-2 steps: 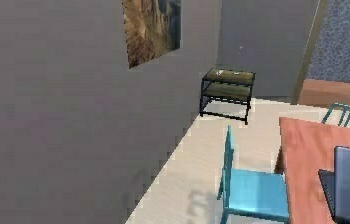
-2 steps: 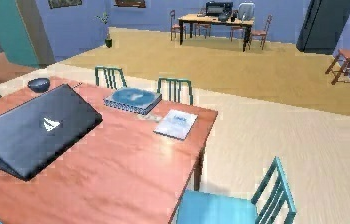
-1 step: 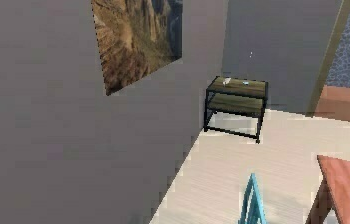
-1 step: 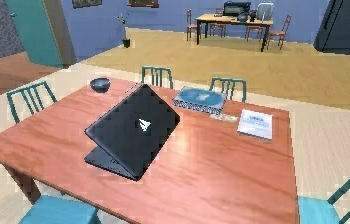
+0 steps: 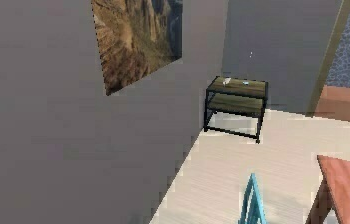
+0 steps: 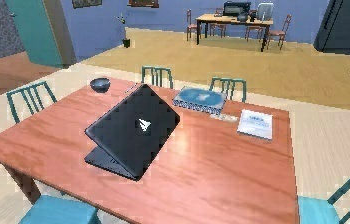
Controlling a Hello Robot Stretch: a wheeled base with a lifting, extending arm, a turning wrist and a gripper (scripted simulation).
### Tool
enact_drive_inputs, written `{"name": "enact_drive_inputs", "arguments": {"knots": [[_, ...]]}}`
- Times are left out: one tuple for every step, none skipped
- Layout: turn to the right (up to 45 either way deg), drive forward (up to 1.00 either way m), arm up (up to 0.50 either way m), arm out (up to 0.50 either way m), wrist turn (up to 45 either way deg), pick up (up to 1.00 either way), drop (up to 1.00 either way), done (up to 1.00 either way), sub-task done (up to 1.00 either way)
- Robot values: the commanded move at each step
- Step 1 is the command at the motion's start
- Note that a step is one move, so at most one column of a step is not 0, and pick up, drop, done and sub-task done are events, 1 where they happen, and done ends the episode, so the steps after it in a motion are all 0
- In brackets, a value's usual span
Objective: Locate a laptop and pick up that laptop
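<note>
I am judging the locating done, the black half-folded laptop lying on the reddish wooden bench at nine o'clock of its middle, the pickup not yet begun, and I cannot tell the pincer's state.

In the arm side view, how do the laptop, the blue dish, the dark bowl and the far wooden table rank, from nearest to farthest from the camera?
1. laptop, middle of the red table.
2. blue dish, right, and dark bowl, left, near its far edge: too close to call.
3. far wooden table, by the back wall.
</note>
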Motion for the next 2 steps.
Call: {"name": "enact_drive_inputs", "arguments": {"knots": [[0.0,0.00,0.38,0.00,0.0,0.00,0.00,0.00,0.00],[0.0,0.00,0.00,0.26,0.0,0.00,0.00,0.00,0.00]]}}
